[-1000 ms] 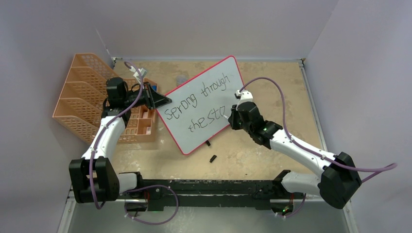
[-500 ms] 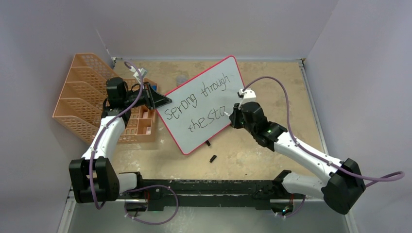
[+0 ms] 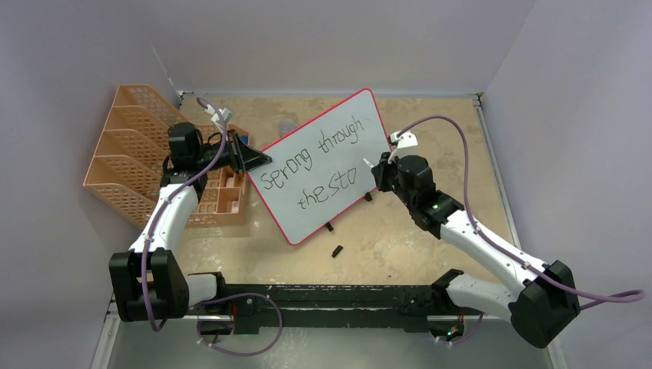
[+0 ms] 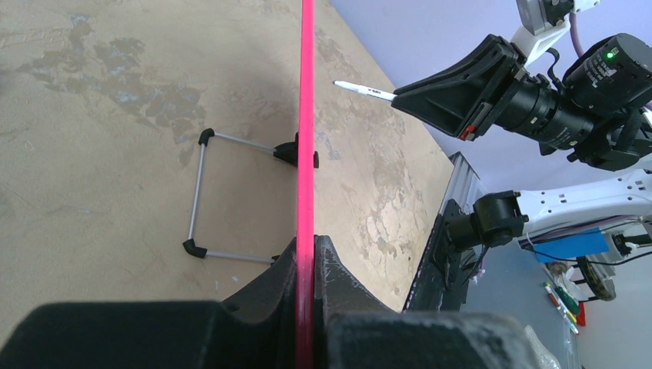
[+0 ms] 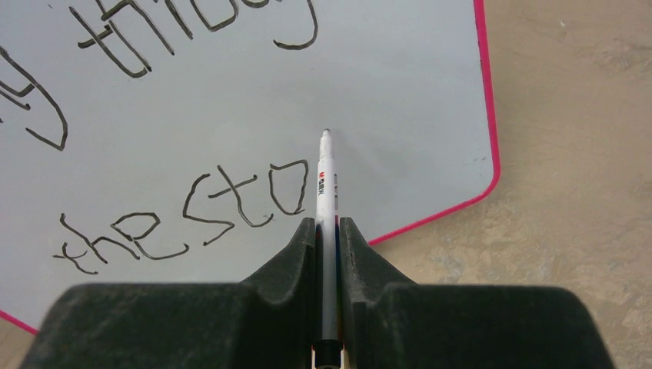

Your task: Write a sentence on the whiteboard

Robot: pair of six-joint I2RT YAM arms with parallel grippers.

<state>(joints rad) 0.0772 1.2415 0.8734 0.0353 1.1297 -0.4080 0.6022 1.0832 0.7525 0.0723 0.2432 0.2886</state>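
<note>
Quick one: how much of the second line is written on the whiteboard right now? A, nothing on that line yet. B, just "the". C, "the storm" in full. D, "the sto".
D: on the whiteboard the second line of the sentence ends at "sto", and the marker gripped in the right claw points at blank board just past the "o".

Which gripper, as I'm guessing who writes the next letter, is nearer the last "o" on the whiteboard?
Right. The right gripper holds the marker just beside that "o"; the left gripper clamps the whiteboard's opposite edge.
</note>
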